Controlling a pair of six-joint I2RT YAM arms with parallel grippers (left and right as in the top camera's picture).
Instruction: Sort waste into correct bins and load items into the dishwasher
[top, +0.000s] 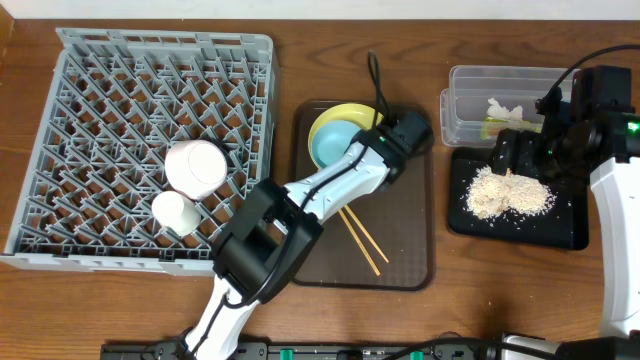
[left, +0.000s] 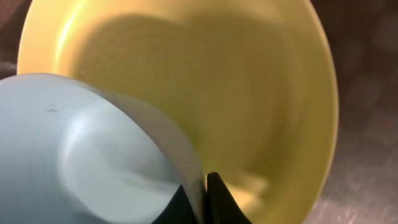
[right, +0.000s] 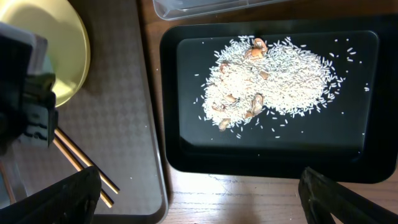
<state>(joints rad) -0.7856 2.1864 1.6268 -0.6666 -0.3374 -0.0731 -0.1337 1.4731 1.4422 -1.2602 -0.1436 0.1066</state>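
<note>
The left gripper (left: 204, 200) is clenched on the rim of the blue bowl (left: 93, 155), which is on the yellow plate (left: 249, 81) in the brown tray (top: 410, 250). The right gripper (right: 202, 196) hangs with fingers spread above the black tray (right: 169, 124), where the rice (right: 280, 74) lies.

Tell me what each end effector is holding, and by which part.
The left end effector pinches the light blue bowl by its rim. The right end effector is open, holding nothing.
</note>
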